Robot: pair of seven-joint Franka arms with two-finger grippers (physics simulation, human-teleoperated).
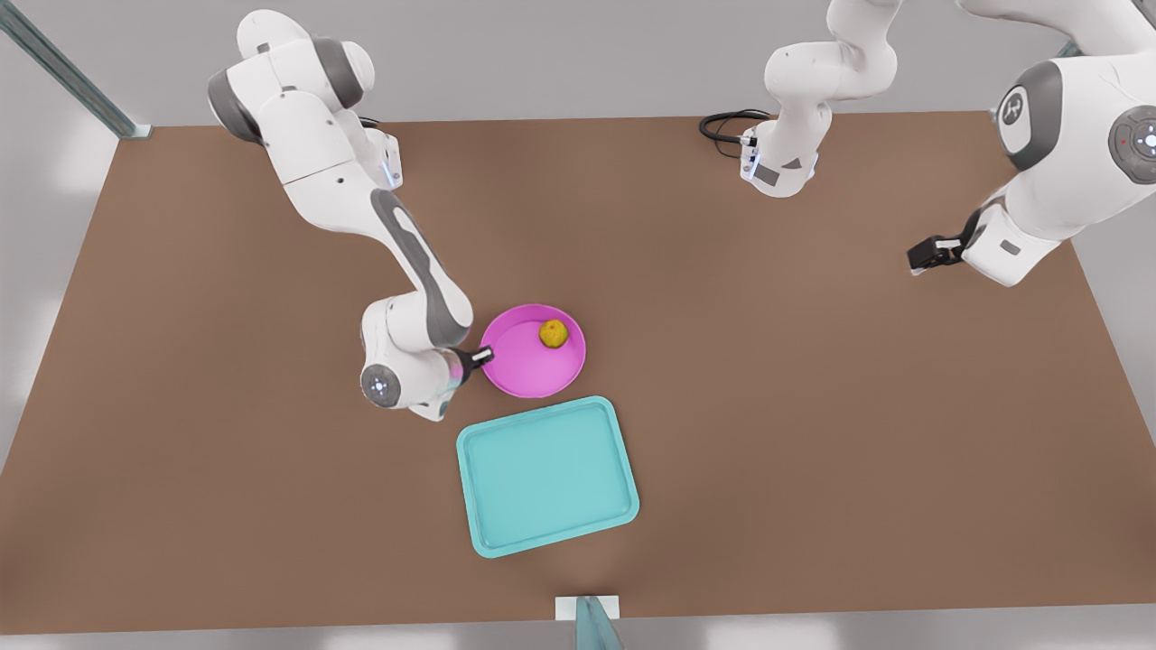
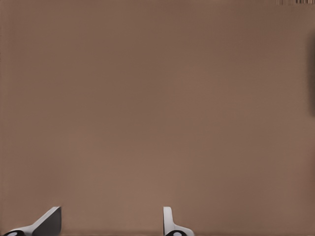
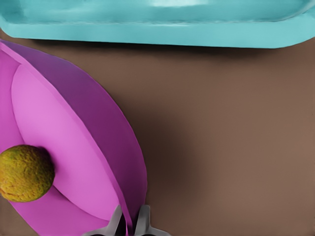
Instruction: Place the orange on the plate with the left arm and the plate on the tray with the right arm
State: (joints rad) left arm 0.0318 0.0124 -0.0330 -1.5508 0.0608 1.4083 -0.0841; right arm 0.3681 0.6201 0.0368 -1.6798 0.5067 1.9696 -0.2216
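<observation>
Already the orange [image 1: 554,333] sits in the plate [image 1: 524,370], off-centre toward the far rim, so the first half of the task looks done. The plate is held tilted off the desk [image 1: 813,406] just beyond the tray [image 1: 547,476], near it but apart, with a strip of bare desk between them in the right wrist view. The right end effector [image 1: 481,357] is at the plate's rim on the front view's left, and the right wrist view shows its 2 fingers [image 3: 114,223] clenched on that rim, 1 on each side of the thin wall. From this grip the tray lies toward the camera side of the front view, a short carry across the gap; its long axis runs roughly across that direction. The tray holds nothing. The plate looks tilted in the wrist view, so the orange could roll as it moves. The left end effector [image 1: 926,254] waits well apart at the front view's right, over bare desk, its fingers [image 2: 49,221] released and spread.
</observation>
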